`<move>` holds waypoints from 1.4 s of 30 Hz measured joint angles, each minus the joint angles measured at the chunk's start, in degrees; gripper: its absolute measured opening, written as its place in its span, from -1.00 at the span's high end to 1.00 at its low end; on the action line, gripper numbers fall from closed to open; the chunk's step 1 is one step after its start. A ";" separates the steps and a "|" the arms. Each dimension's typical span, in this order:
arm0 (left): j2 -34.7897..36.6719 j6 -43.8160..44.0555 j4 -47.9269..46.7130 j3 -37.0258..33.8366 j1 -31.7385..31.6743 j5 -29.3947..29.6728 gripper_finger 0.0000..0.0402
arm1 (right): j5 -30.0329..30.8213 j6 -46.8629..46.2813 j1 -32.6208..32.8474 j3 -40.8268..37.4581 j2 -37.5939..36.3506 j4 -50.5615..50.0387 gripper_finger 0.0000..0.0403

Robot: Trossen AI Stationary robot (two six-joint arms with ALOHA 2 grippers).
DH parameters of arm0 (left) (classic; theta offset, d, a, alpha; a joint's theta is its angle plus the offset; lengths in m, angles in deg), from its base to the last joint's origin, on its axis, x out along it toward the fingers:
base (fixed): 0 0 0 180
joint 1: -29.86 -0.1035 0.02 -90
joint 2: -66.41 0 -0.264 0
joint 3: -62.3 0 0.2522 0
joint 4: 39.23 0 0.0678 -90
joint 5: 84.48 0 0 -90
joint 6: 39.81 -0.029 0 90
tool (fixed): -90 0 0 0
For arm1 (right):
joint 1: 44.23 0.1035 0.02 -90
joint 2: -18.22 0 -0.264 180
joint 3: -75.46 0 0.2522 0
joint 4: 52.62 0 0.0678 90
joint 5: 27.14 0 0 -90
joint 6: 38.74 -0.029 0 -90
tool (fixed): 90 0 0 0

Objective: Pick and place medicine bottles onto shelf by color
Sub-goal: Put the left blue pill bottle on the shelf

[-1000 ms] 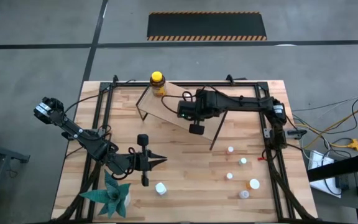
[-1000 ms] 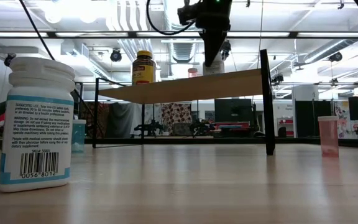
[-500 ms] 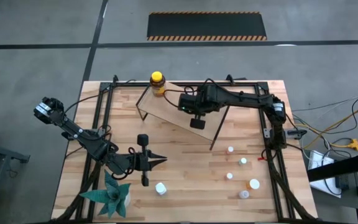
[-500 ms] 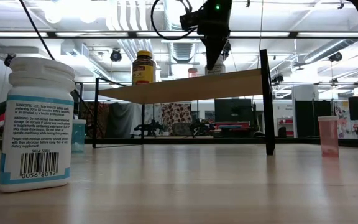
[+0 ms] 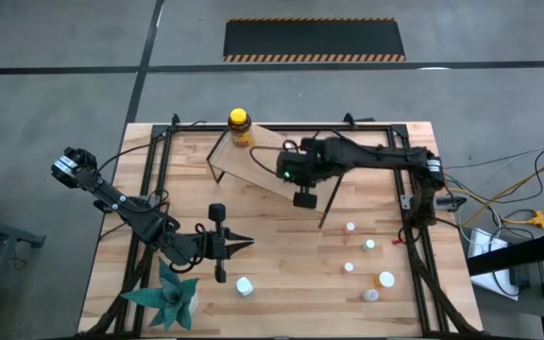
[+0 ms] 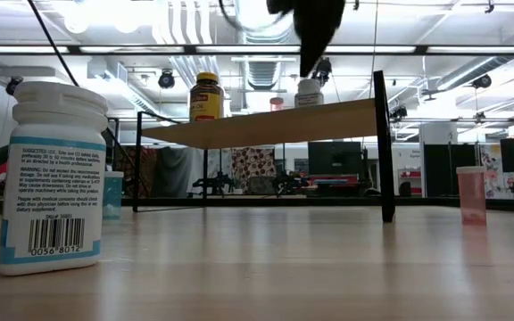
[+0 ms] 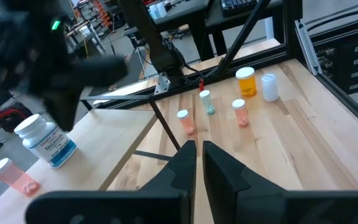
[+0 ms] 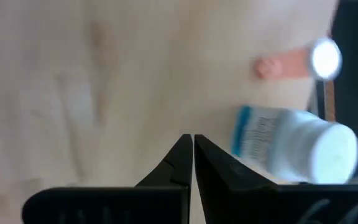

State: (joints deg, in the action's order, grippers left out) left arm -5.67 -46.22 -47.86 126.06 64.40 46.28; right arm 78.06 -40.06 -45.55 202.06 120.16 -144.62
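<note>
High view: right gripper (image 5: 302,198) closed, empty, above the shelf (image 5: 263,161); amber bottle (image 5: 240,127) at its far corner; left gripper (image 5: 244,245) closed over the table. Low view: white bottle (image 6: 308,92) standing on shelf. Right wrist view: same bottle beside pinched fingertips (image 8: 180,155).

The left gripper (image 7: 196,163) has its two dark fingers pressed together. Beyond them, five small bottles (image 7: 238,111) stand on the wooden tabletop (image 7: 328,149). A white bottle with blue label (image 7: 44,141) stands near a pink vial (image 7: 12,175).
</note>
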 joint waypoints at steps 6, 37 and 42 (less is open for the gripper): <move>0.00 0.42 0.88 0.00 0.00 -0.01 0.95 | -0.70 0.45 10.48 -12.59 -9.63 15.87 0.96; -3.17 77.48 -39.26 1.57 -7.81 1.30 0.95 | -2.12 11.34 33.20 -78.50 -33.08 97.76 0.96; -3.15 91.02 -54.27 0.18 -14.10 -4.09 0.95 | -2.12 10.90 33.21 -78.44 -36.02 94.03 0.96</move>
State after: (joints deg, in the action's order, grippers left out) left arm -8.82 44.81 -102.13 126.24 50.29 42.19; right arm 75.94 -29.16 -12.35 123.62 84.14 -50.60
